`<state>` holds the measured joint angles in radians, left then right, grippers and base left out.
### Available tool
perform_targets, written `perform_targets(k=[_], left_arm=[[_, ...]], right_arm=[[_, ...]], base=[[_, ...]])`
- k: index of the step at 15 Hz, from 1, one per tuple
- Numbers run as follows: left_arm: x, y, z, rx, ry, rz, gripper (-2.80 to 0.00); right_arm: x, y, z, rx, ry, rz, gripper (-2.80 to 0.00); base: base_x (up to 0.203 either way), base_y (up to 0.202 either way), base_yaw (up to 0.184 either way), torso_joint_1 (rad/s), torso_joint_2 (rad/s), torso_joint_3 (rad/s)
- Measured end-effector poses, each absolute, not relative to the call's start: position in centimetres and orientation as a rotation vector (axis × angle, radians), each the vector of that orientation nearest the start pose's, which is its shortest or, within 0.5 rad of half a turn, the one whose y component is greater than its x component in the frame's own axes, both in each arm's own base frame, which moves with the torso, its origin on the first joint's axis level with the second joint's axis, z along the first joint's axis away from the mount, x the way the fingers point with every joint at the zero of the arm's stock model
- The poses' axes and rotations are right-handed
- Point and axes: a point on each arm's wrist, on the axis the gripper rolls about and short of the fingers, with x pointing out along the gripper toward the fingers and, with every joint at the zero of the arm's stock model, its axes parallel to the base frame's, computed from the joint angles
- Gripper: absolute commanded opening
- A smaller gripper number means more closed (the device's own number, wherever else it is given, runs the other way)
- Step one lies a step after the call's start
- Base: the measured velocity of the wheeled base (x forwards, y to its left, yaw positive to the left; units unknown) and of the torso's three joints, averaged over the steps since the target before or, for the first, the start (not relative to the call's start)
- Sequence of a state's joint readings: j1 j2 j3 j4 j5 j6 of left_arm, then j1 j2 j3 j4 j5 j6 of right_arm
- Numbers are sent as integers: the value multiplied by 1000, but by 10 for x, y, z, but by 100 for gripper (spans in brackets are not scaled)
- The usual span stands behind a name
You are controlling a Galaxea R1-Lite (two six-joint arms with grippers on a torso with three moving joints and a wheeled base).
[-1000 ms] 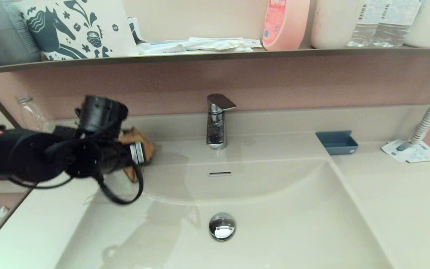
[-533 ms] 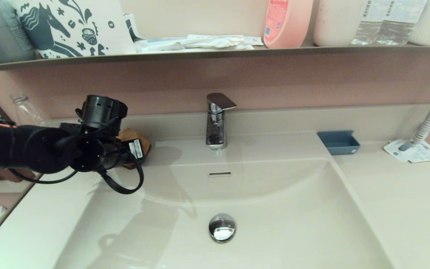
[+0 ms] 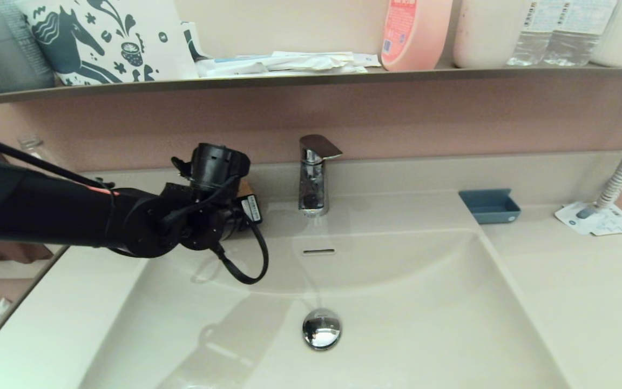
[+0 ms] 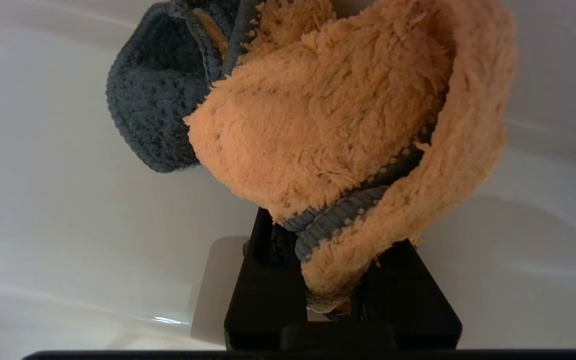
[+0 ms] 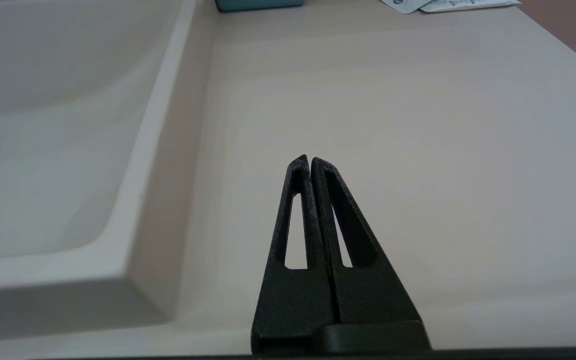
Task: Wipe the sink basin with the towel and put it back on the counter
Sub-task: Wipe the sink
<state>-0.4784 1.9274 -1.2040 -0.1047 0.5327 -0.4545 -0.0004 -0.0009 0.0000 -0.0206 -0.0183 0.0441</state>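
Orange towel point(image 4: 328, 130), blue-grey trim; off-white basin point(image 3: 397, 302)

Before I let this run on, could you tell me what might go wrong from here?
The left gripper pinches only a lower fold of the towel, so the wad could slip loose. In the head view, the arm's cable loop hangs over the sink basin close to the faucet and might snag.

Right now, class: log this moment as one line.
left claw: shut on towel | place: above sink basin back edge, beside faucet | right claw: shut, over counter
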Motion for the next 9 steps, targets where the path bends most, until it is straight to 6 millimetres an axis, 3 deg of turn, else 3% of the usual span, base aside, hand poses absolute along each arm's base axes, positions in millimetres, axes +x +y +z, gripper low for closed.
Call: perform_targets(k=[4,9], left_arm=[[323,-200,167,-157,553,137,-280],[303,-221,162,-164,631,137,-280]], right_arm=[[-23,0,78,44,-22,-19,-280],[-23,0,78,44,-22,-18,-280]], base=[[0,0,0,0,0,0],[0,0,0,0,0,0]])
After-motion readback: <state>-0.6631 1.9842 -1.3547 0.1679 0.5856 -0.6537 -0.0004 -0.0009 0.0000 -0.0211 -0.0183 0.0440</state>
